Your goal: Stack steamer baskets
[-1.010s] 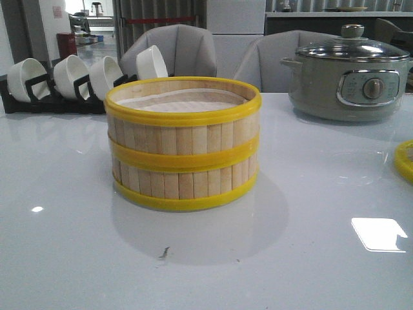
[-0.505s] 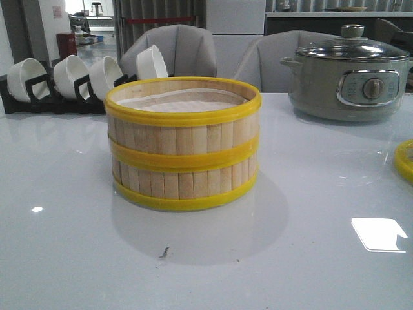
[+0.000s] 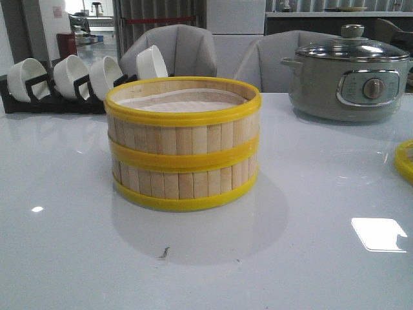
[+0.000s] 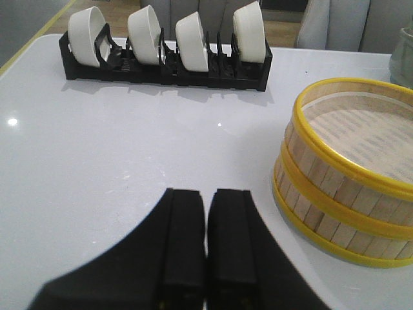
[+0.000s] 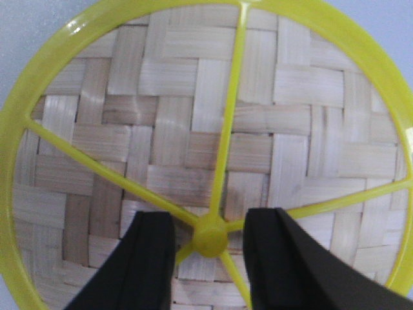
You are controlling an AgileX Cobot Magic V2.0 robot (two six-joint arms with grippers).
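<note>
the two steamer baskets (image 3: pixel 183 143) stood stacked on the tabletop (image 3: pixel 310 258), rims aligned, beside the bowl rack (image 4: pixel 164 55). the left hand (image 4: pixel 206 248) rested pressed together near the stack, idle. the right hand (image 5: pixel 210 248) hung spread either side of the lid (image 5: pixel 213 135) knob, seemingly poised to grasp it.

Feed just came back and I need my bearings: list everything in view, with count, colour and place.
steamer baskets: two, bamboo with yellow rims, stacked mid-table
woven lid: one, yellow-ribbed, table's right edge under right gripper
electric pot: one, grey-green, glass lid, back right
bowls: four, white, in rack
rack: one, black, back left
chairs: two, grey, behind table
table: one, white, glossy
left gripper: black, shut, empty, beside stack
right gripper: black, open, straddling lid's knob
</note>
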